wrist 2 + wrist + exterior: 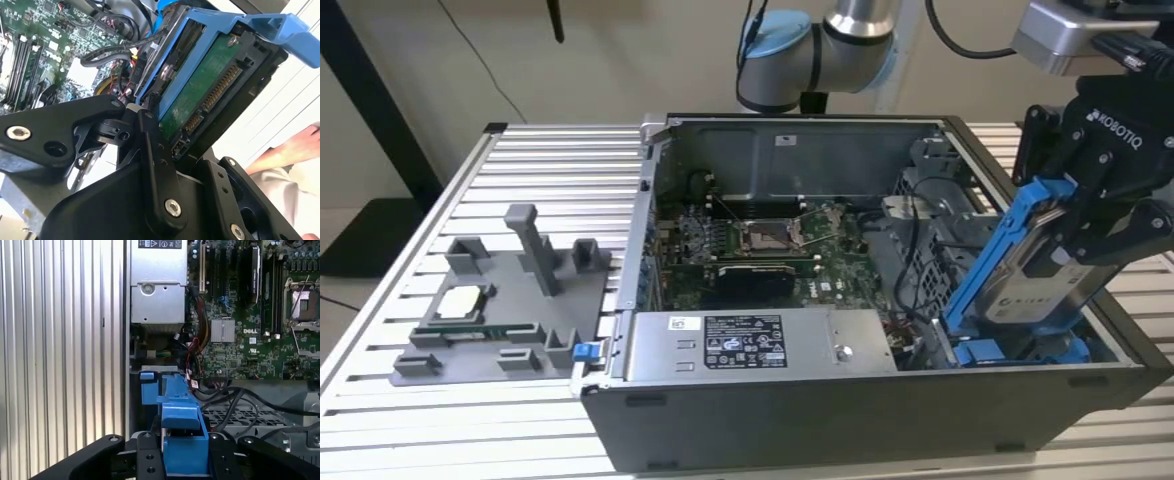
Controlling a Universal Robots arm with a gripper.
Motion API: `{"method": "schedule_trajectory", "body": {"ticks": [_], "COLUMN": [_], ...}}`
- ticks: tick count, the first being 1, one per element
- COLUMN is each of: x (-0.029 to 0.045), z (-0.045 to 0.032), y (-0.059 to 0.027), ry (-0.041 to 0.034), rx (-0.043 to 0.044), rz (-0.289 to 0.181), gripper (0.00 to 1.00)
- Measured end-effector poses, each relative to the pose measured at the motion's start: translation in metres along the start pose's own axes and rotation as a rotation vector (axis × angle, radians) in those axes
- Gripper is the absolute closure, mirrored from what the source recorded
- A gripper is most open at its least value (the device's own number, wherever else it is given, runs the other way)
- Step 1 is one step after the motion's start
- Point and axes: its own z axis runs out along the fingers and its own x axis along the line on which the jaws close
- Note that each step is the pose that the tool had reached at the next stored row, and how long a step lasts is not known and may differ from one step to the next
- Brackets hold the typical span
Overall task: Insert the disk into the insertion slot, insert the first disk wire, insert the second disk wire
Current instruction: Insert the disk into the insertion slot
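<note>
So the gripper (1083, 232) is clamped on the disk (1038, 285), holding it tilted with its lower end down at the insertion slot (994, 352).

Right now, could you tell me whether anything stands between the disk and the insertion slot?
Nothing visible does. The gripper holds the disk tilted, its lower end at the blue tabs of the insertion slot. Black cables lie beside the slot, not across it as far as I can tell.
</note>
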Motion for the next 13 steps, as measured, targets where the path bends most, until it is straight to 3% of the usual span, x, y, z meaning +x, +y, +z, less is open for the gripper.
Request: {"method": "schedule_trajectory", "body": {"ticks": [13], "x": [-0.0003], "z": [0.0116], "y": [0.0006], "ry": [-0.0037], "rx": [-0.0001], "rz": [0.000], "gripper": [1.00]}}
